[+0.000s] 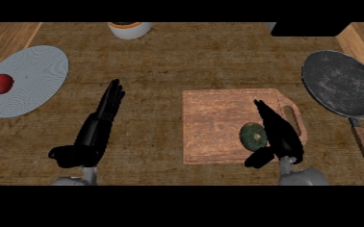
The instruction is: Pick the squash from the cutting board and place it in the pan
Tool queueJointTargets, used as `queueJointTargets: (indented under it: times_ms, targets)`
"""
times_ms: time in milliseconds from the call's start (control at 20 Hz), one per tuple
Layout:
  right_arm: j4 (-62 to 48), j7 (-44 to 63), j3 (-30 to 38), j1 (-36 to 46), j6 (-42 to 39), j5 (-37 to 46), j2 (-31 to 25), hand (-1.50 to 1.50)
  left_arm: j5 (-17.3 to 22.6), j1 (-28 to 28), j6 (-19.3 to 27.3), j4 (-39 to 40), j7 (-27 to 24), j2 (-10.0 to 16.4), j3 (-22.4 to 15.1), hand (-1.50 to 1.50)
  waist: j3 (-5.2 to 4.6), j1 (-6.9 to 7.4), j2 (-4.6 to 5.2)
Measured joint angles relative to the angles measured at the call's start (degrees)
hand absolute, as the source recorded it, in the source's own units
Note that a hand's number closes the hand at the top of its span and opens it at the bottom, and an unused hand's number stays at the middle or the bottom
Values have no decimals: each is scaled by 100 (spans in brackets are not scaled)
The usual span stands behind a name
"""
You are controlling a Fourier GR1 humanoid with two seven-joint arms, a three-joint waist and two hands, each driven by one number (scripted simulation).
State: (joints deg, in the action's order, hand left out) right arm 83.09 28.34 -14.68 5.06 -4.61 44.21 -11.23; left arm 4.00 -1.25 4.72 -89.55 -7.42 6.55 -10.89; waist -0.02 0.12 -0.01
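Well, the squash (252, 135) — round, mottled — lies on a wooden board (213, 120).

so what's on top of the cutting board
A dark green squash lies on the cutting board, the right hand beside it. The board beneath that hand is covered.

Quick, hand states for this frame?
Left hand: open, fingers straight, holding nothing.
Right hand: open beside the squash, not gripping it.

Left robot hand (94, 132) and right robot hand (283, 133) point forward (fingers straight).
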Motion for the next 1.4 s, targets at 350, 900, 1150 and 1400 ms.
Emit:
queueJointTargets:
  times_ms: [350,900,1150,1400]
  targets:
    - [-572,-362,-3,278,-290,214,-59,150,-66,23,-51,-218,203,-82,48,0,-31,3,-33]
    - [-954,-961,48,446,208,876,-52,150,-136,-25,-245,1,58,-140,235,0,-63,-5,-69]
    - [-928,-663,240,604,494,1086,115,150,-231,27,-192,-66,65,-244,165,0,-40,2,-43]
    - [-1737,304,731,1902,646,1309,512,150,-241,-20,-237,-86,129,-255,136,0,-9,78,5]
